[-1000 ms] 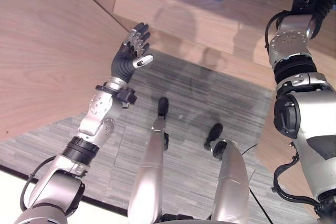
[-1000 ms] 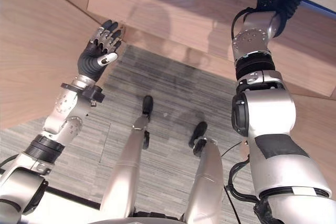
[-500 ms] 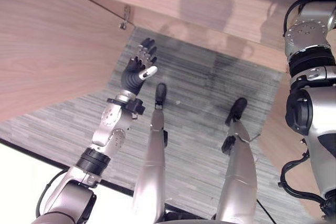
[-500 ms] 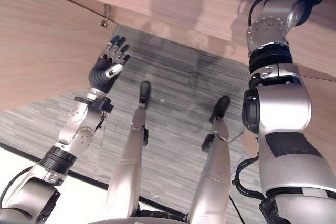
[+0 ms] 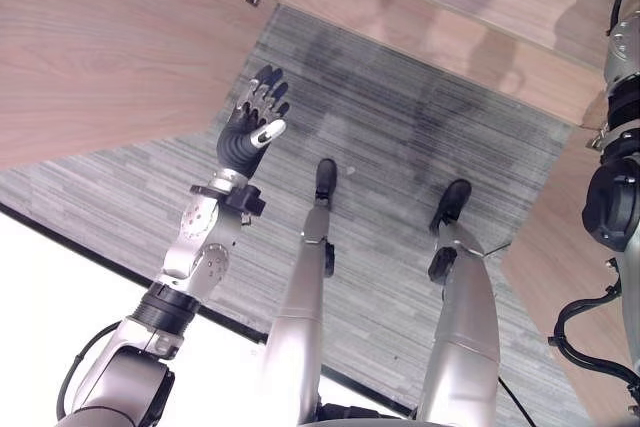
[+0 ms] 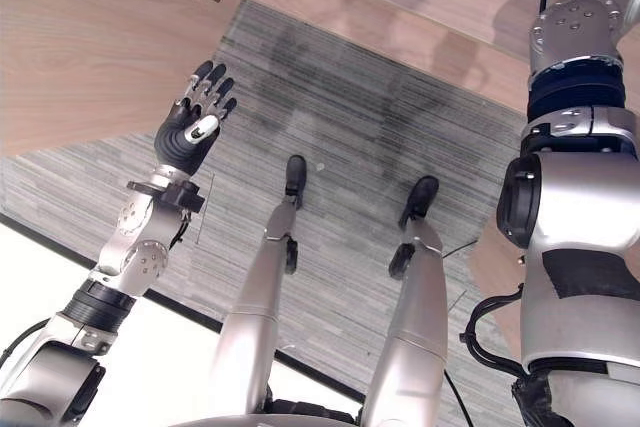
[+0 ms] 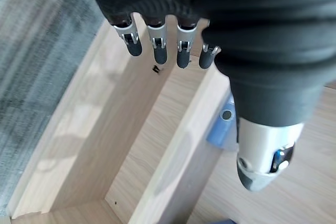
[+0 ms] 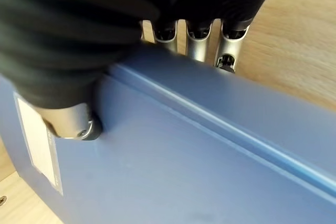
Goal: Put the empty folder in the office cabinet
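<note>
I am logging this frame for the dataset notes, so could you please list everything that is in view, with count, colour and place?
Folder: one, blue, held in the right hand, close to a light wood surface.
Second folder: one, blue, partly seen in the left wrist view behind a cabinet panel.
Cabinet: one, light wood, with an open compartment in front of the robot.
Cabinet doors: two, light wood, standing open on the robot's left and right.
Floor: grey striped carpet, below.
Left hand: one, raised beside the open left door, fingers straight, holding nothing.
Right hand: one, thumb and fingers clamped on the folder.
</note>
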You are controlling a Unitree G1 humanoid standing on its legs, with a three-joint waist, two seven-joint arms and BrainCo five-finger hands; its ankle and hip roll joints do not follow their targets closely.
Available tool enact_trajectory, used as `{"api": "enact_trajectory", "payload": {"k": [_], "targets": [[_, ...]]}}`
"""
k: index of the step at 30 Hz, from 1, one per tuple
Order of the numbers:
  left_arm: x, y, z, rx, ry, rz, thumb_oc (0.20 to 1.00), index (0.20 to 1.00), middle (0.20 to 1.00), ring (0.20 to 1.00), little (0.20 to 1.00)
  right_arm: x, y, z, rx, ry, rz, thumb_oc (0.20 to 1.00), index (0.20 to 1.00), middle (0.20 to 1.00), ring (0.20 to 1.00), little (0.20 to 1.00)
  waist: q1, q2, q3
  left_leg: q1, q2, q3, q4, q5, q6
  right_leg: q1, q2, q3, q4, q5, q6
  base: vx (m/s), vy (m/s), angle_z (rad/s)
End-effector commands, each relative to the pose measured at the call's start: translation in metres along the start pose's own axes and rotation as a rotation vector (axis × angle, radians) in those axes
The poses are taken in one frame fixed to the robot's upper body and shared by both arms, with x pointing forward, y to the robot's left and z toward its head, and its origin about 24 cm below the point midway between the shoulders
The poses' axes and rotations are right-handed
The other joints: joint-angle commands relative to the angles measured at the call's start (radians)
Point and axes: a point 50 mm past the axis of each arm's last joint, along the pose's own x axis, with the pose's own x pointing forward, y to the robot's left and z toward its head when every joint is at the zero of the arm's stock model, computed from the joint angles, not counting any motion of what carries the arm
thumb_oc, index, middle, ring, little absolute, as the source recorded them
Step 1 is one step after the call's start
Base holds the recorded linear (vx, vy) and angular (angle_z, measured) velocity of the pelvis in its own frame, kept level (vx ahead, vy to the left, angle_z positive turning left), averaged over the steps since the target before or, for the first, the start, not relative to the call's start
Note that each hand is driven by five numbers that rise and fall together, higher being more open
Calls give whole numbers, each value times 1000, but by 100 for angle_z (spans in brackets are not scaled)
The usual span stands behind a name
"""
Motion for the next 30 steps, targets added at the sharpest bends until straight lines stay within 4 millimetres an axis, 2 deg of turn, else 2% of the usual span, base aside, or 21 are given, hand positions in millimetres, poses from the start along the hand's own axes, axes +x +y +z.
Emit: {"api": "enact_trajectory", "payload": {"k": [1, 10, 19, 23, 24, 25, 30], "targets": [[-3, -8, 9, 18, -54, -50, 1000, 1000, 1000, 1000, 1000, -2, 38, 6, -130, -8, 201, 200, 200, 200, 200, 200, 15, -10, -64, 36, 18, 29, 71, -155, 23, 118, 19, -43, -33, -119, 73, 30, 42, -2], [-3, -9, 17, 32, -78, -64, 1000, 1000, 1000, 1000, 1000, -9, 35, -10, -93, 51, 193, 200, 200, 200, 200, 200, 7, -4, -72, 40, 19, 34, 63, -171, 27, 106, 20, -34, -6, -143, 75, 31, 25, -1], [-6, -8, 17, 37, -72, -70, 1000, 1000, 1000, 1000, 1000, -4, 35, -6, -114, 60, 195, 200, 200, 200, 200, 200, 12, -7, -83, 45, 18, 25, 81, -188, 29, 91, 18, -37, 54, -175, 68, 18, -4, 0], [-6, -9, 21, 50, -80, -80, 1000, 1000, 1000, 1000, 1000, -3, 35, -6, -129, 67, 198, 200, 200, 200, 200, 200, 12, -13, -83, 41, 22, 15, 145, -217, 28, 84, 19, -34, 120, -219, 54, 16, -74, 8], [-7, -8, 22, 48, -85, -70, 1000, 1000, 1000, 1000, 1000, -3, 32, -7, -147, 74, 193, 595, 595, 595, 595, 595, 13, -19, -79, 37, 23, 6, 202, -241, 29, 86, 15, -38, 164, -241, 44, 29, -58, 11], [-7, -8, 22, 48, -85, -70, 1000, 1000, 1000, 1000, 1000, -2, 32, -7, -147, 75, 192, 1000, 1000, 1000, 1000, 1000, 12, -19, -78, 35, 22, 5, 207, -244, 29, 85, 14, -38, 167, -244, 44, 40, -76, 12], [-10, -6, 18, 50, -64, -50, 1000, 1000, 1000, 1000, 1000, 0, 28, -10, -221, 103, 162, 1000, 1000, 1000, 1000, 1000, 14, -26, -75, 37, 33, -10, 232, -257, 25, 87, 11, -49, 202, -269, 39, 24, -63, 6]]}}
